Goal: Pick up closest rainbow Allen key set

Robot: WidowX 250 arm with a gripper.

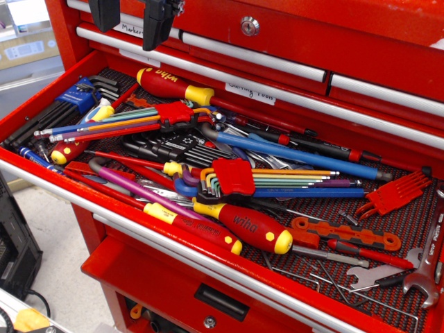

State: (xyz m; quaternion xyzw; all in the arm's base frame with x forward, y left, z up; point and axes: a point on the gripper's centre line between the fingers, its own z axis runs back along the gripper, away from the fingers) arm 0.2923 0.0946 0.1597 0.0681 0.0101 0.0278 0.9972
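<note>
**Progress.** Nothing lifted yet; approach and grasp both judged outstanding.
- Gripper [130,35]: hung at the top left, above the back edge of the open drawer. Dark fingers spread apart, nothing between them, clear of every tool.
- Rainbow Allen key set [118,123]: lay flat in the left rear of the drawer, below and just right of the gripper. Red holder at its right end, with long blue, teal, orange and red keys fanned leftward to silvery tips. Untouched. Rested across other tools, so judged awkward to grip cleanly. Descent, closing and lift all remaining.

**Drawer contents, left to right.**
- Blue-holder set of black keys [75,97]: far left corner, just beside the fanned tips.
- Red-and-yellow screwdriver [170,87]: along the back, just behind the red holder.
- Black key holder [166,147]: immediately in front of the target set.
- Second red-holder set [234,177]: mid-drawer, thick yellow, purple and blue bent ends to its left, long keys running right.
- Wiha screwdriver [243,225]: against the front edge.
- Blue-shafted tool [298,154]: slanted toward the right rear.
- Small red comb-like holder [395,194]: right side.
- Open-ended wrenches [427,270]: far right front corner.

**Surface.** Black mesh liner [409,229], largely buried under the tools and bare only toward the right.

**Room.** Red tool chest with closed upper drawers, handwritten labels [250,91] and a lock [250,26]. Pale floor [48,263] at left, with a dark object of uncertain kind beside it.
</note>
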